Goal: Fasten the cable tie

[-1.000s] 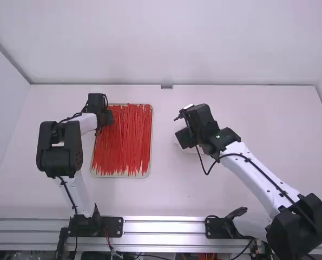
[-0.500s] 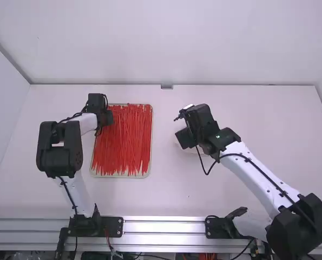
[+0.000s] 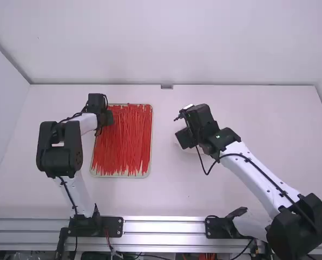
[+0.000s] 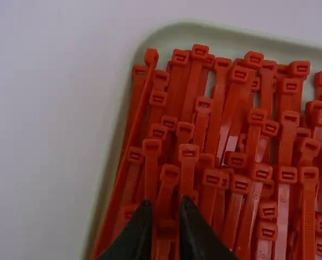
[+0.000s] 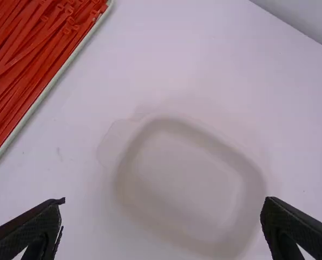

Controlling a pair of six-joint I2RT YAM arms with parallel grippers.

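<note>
Here's the left gripper (image 3: 106, 116) down at the far left corner of the tray (image 3: 120, 176), its arm folded back tight along the tray's left side. From its wrist you can see the claw (image 4: 165, 201) drawn narrow, the two black fingers (image 4: 146, 216) almost together with a single red tie (image 4: 162, 238) lying ungripped in the slim gap between them. That tie lies in the heap, among the ties (image 4: 231, 135) nearest the tray's left rim (image 4: 204, 30). The whole heap of ties (image 3: 125, 141) fills the tray, strands running lengthwise, their square heads bunched at the far end. Over on the other side, the right gripper (image 3: 184, 138) hangs above the table (image 3: 247, 108), right of the tray and apart from it. Its claw (image 5: 163, 201) is spread wide, one finger (image 5: 36, 227) out at each side. Directly below it sits a small pale container (image 5: 188, 179), rounded at the corners with a little tab on one side. It stands on the table on its own, touching neither finger. From above, a sliver of that container (image 3: 190, 149) peeks out under the gripper. A corner of the tie-filled tray (image 5: 69, 65) edges into the right wrist's picture too, near the container but clear of it.
</note>
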